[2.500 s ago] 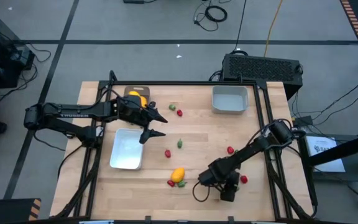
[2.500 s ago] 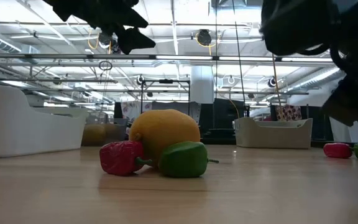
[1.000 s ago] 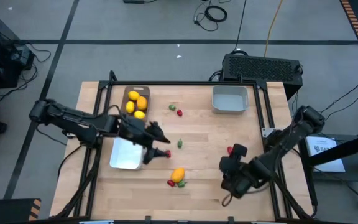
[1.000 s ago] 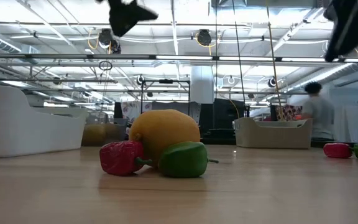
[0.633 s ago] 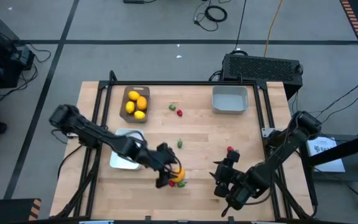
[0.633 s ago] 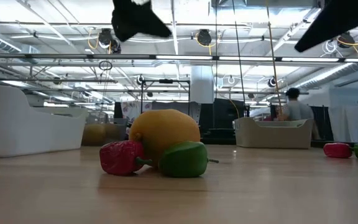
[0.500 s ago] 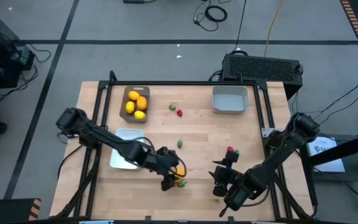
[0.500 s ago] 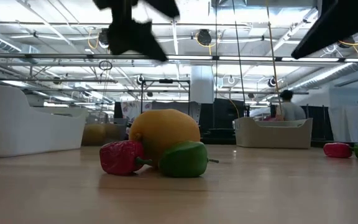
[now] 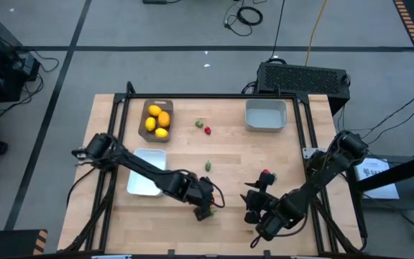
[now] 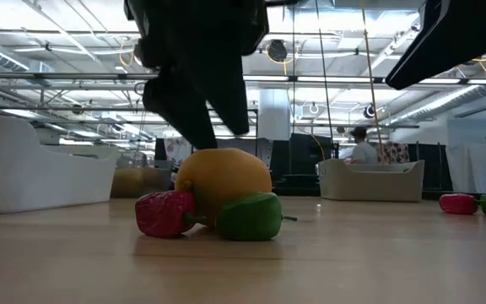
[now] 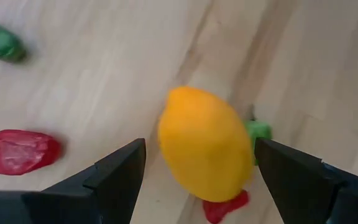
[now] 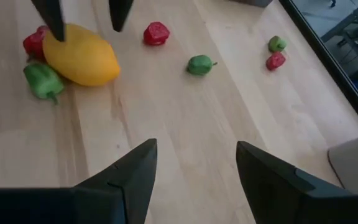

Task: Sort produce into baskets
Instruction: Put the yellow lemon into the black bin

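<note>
Above the table's near-middle, my left gripper hangs wide open over the lemon, gripping nothing; a red piece and green piece touch it. At three o'clock, my right gripper waits, parted and empty.

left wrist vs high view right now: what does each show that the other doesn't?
Left wrist only: the lemon bracketed by the open left gripper, a green piece and a red piece tucked against it.

High view only: the basket with four lemons, the white tray, the grey bin, the black box, and the right gripper open, empty.

Both: the left gripper over that pile on the wooden table.
</note>
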`<state>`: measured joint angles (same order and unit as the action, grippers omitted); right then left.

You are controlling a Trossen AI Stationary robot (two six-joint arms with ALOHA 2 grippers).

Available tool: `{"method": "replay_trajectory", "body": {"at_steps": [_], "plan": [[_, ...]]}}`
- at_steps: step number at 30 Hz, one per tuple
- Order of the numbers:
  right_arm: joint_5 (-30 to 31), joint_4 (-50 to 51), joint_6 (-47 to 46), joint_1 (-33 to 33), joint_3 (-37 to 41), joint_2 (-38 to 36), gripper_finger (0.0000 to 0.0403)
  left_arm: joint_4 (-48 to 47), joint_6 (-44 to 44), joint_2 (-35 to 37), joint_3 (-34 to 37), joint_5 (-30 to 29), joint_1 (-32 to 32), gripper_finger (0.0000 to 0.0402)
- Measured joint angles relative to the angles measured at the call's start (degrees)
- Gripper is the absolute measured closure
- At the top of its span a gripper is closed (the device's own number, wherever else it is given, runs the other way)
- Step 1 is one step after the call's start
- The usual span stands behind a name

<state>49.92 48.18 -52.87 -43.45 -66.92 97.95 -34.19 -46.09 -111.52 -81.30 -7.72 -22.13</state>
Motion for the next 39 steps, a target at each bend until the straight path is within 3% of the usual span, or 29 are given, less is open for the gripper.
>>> {"method": "replay_trajectory", "body": {"at_steps": [19, 39], "plan": [[-0.3, -0.1, -1.4, 0.0, 0.0, 0.0, 0.0193, 0.3, 1.4, -4.6, 0.1, -1.3, -0.7, 0.0093], [-0.3, -0.2, -1.9, 0.0, 0.0, 0.0, 0.0193, -8.0, 9.1, -5.0, 0.2, 1.7, -0.5, 0.0095]]}}
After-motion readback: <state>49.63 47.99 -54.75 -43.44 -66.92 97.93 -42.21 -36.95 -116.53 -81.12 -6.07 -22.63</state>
